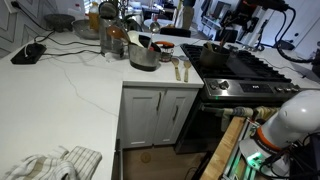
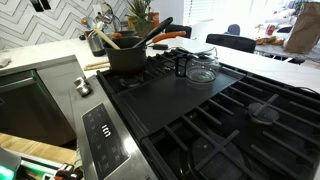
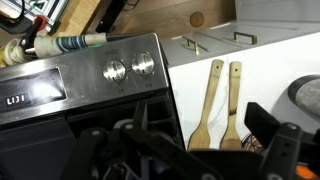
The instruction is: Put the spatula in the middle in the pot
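Two wooden spatulas (image 3: 208, 100) (image 3: 232, 98) lie side by side on the white counter, just beside the stove; they also show in an exterior view (image 1: 180, 69). My gripper (image 3: 200, 128) hangs above their blade ends, open and empty, with its dark fingers on either side. Its right finger hides what lies further right of them. The dark pot (image 2: 128, 57) stands on a front burner, and a black utensil (image 2: 155, 35) leans in it. The pot also shows in an exterior view (image 1: 212, 55).
A grey pot (image 1: 145, 58) stands on the counter beside the spatulas, and its rim shows in the wrist view (image 3: 305, 95). A glass carafe stands on the stove's griddle plate. Stove knobs (image 3: 128, 68) face the front. A cloth (image 1: 60, 163) lies at the counter's near corner.
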Tool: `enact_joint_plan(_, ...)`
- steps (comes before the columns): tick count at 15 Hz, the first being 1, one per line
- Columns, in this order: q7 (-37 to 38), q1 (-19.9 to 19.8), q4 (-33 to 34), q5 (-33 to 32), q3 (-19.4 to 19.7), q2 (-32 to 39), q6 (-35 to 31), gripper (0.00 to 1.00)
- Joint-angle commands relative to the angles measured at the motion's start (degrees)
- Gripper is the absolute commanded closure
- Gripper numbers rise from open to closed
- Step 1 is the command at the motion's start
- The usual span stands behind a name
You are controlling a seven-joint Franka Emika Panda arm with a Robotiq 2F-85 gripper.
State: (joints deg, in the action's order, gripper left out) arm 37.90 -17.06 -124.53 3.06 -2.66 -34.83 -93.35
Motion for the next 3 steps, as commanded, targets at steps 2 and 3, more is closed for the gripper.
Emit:
enact_joint_plan(2,0.3,1.4,-0.4,-0.9,0.9,-0.6,0.0,0.00)
enact_joint_plan(3,0.1,1.4,-0.4,-1.0,0.9,-0.7,-0.1,0.00)
